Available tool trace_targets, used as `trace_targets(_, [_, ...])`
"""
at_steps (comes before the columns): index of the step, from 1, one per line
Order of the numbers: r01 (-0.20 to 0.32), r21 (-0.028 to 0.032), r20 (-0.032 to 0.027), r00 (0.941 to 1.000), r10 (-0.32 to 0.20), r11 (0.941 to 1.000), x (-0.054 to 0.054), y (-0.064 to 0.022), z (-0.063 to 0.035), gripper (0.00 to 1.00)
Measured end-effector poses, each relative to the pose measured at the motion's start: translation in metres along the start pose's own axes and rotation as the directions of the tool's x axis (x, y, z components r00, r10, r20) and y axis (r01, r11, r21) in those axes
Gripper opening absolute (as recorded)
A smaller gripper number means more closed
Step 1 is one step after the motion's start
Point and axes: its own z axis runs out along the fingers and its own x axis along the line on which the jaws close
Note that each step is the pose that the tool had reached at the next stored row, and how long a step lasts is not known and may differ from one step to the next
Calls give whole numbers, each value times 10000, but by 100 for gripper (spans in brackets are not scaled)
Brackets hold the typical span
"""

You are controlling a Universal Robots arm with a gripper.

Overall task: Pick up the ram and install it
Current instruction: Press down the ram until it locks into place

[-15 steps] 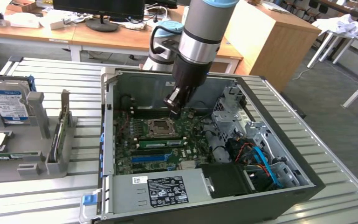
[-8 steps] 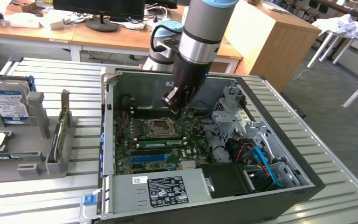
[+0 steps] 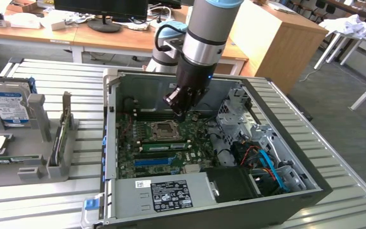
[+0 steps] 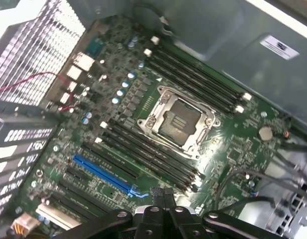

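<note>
- The gripper (image 3: 178,114) hangs inside the open computer case (image 3: 170,88), low over the motherboard (image 3: 129,164), on the side of the CPU socket (image 3: 164,129) that is nearer to the blue slot.
- Its two fingers are pressed fully together and we see nothing between them; in the wrist view the gripper (image 4: 163,193) has its dark tips closed over the board, with no stick in them.
- In the wrist view the long black slots (image 4: 148,157) lie between the CPU socket (image 4: 178,119) and the blue slot (image 4: 101,172), and in the exterior view we see a green stick standing in one of them.
- The ram (image 3: 57,145), as far as we can tell, is the green stick that stands in the slot beside the CPU socket. A grey holder is outside the case, just beside its wall on the exterior view's left, well apart from the gripper.
- A hard disk (image 3: 8,105) leans in the same holder.
</note>
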Motion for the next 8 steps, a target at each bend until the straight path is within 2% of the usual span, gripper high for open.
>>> trace_targets(4, [-711, 12, 30, 9975, 711, 9975, 0, 0, 2, 11])
trace_targets(8, [-1366, 20, 58, 9906, 1366, 9906, 0, 0, 4, 11])
